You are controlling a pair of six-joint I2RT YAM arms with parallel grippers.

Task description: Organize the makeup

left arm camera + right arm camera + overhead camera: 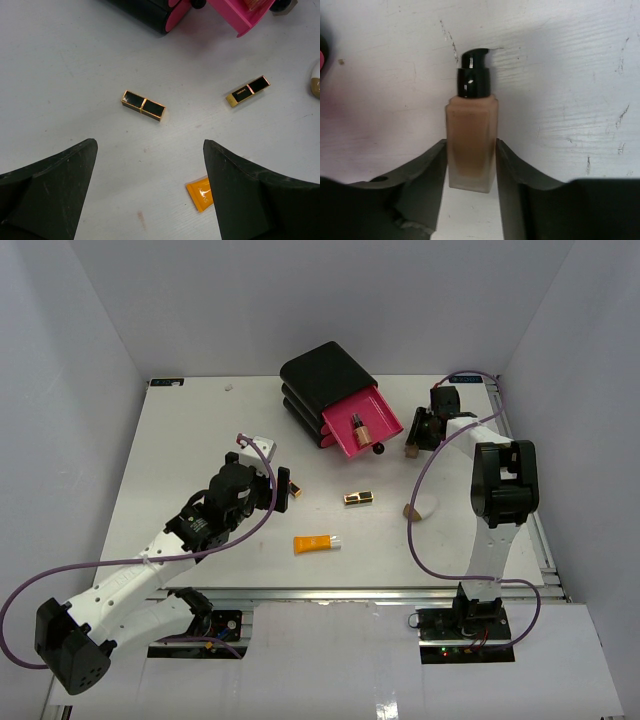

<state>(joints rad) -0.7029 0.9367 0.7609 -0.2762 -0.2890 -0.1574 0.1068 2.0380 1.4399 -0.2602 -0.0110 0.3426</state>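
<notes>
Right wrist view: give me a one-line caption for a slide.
Right fingers press both sides of a tan bottle with a black pump top, white table behind.

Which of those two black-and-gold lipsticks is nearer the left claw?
The lipstick straight ahead of the open left gripper, in line with its gap. The other lipstick lies farther off to the right.

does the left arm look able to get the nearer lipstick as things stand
Probably yes. The left hand hangs open above the table, and the nearer lipstick lies alone just ahead of it with nothing between them; the orange tube sits off to one side.
</notes>
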